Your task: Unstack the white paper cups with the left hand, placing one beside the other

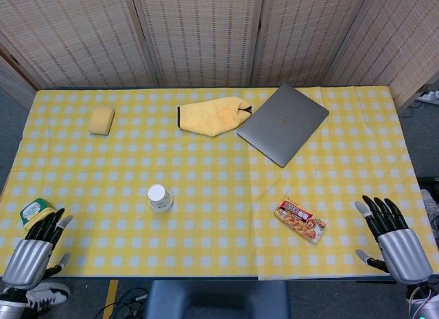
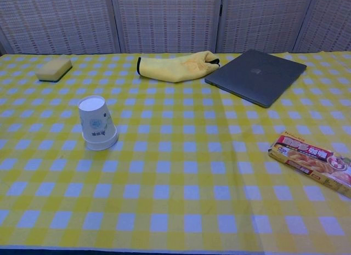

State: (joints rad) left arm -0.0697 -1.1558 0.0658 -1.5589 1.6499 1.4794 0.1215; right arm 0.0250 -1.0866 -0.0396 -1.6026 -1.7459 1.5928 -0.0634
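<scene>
The white paper cups (image 1: 159,197) stand upside down as one stack on the yellow checked tablecloth, left of the table's middle; in the chest view the stack (image 2: 96,123) shows a printed side and a wide rim at the bottom. My left hand (image 1: 36,249) hovers at the front left corner, fingers spread, holding nothing, well left of the cups. Over at the front right edge my right hand (image 1: 392,234) is also spread and empty. Neither hand shows in the chest view.
A yellow sponge (image 1: 101,119) lies at the back left, a yellow cloth (image 1: 212,116) at the back centre, a closed grey laptop (image 1: 282,123) beside it. A snack box (image 1: 300,219) lies front right. A green-lidded container (image 1: 36,210) sits by my left hand.
</scene>
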